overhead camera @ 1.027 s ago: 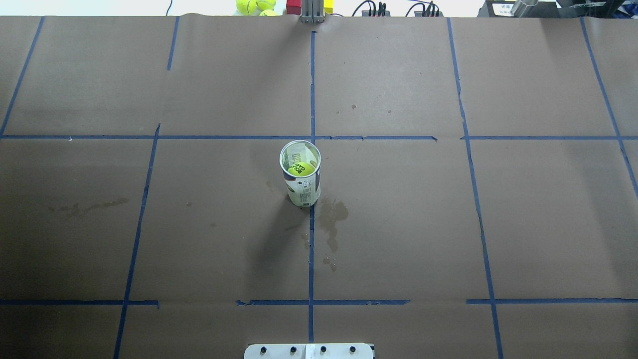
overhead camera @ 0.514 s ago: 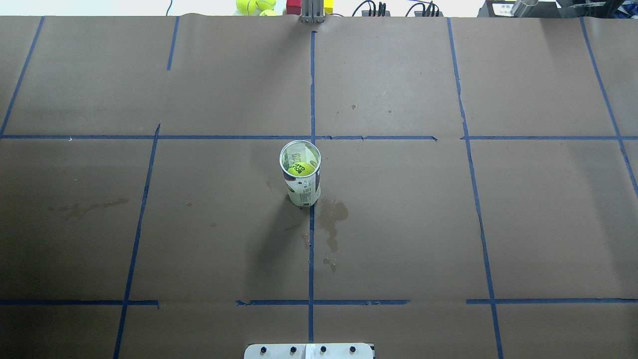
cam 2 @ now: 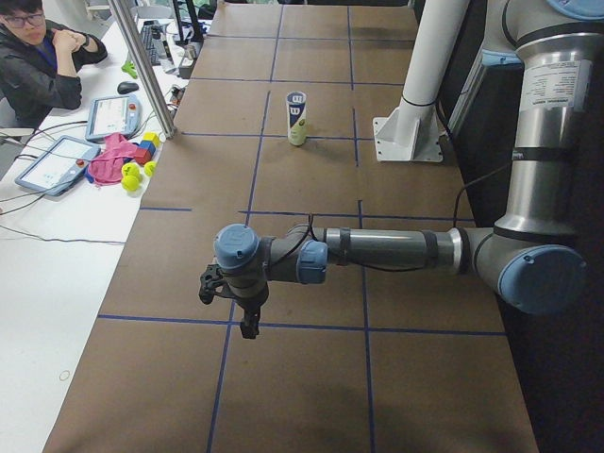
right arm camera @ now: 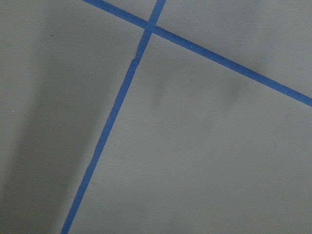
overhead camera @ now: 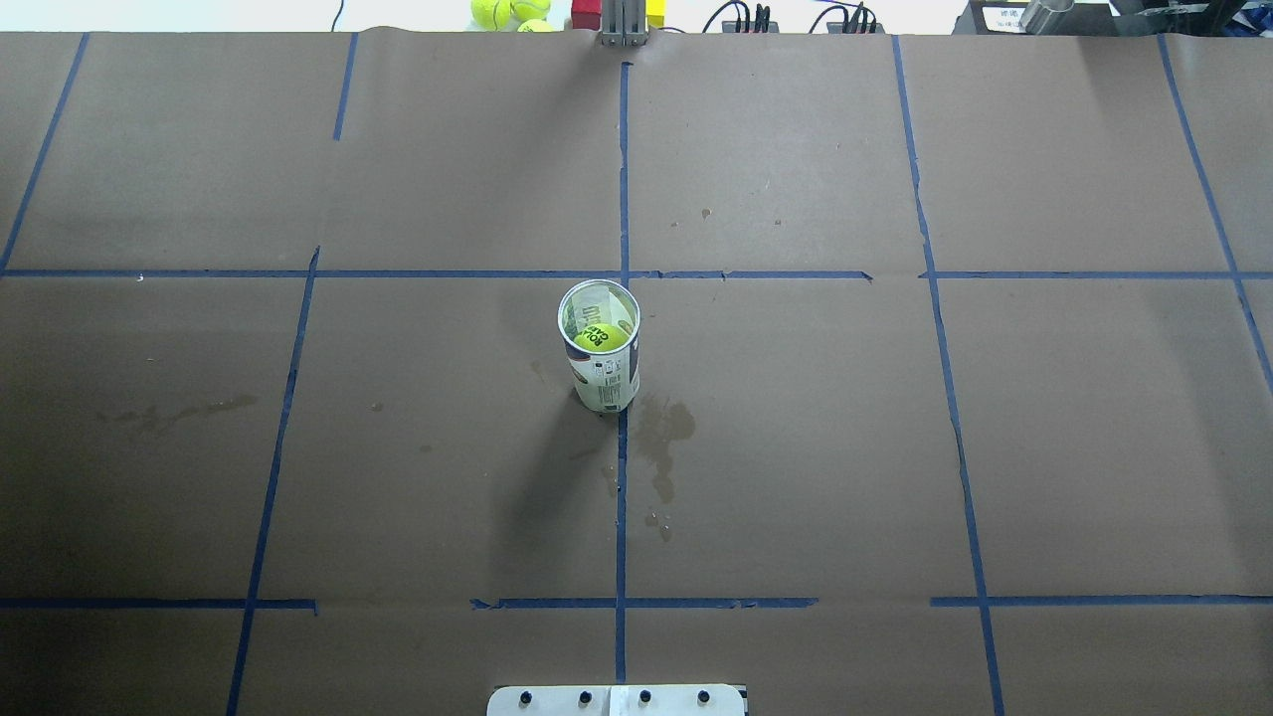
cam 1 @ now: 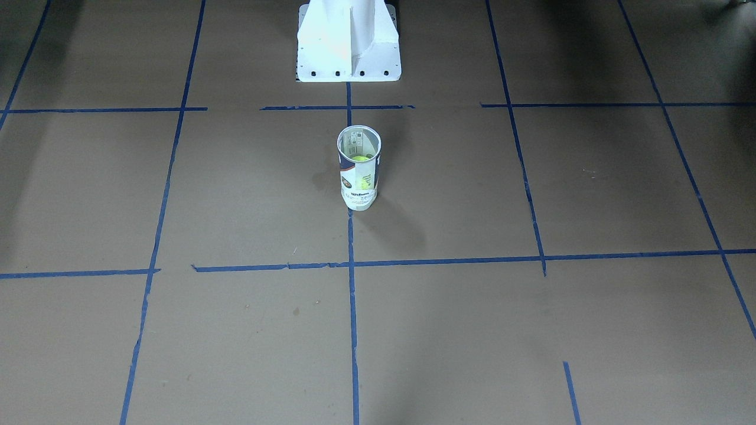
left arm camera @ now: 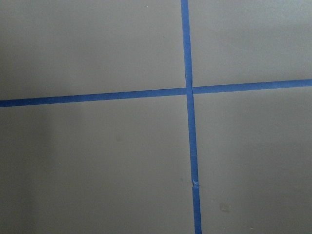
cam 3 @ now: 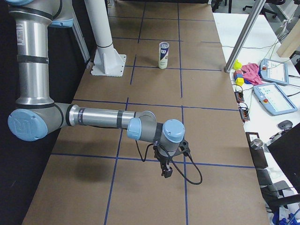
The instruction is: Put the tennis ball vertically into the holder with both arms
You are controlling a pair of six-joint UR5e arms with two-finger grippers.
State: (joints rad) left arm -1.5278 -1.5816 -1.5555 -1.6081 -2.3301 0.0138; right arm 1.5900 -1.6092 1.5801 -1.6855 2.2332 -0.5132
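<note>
Insertion judged done, no move needed
1 tennis ball (overhead camera: 600, 337) is seen in the upright holder (overhead camera: 607, 383); left arm (cam 2: 377, 250) and right arm (cam 3: 98, 117) are held away, jaws wide open

1. The surface (overhead camera: 796, 447) is covered in brown paper and divided into large rectangles by blue tape lines (overhead camera: 621, 179).
2. The holder (overhead camera: 605, 380) stands upright near the middle, with its foot on the centre tape line.
3. A dark stain (overhead camera: 664, 428) marks the paper just right of the holder's foot, toward the robot.
4. The white pedestal base (overhead camera: 617, 700) sits at the robot's edge, in line with the holder.
</note>
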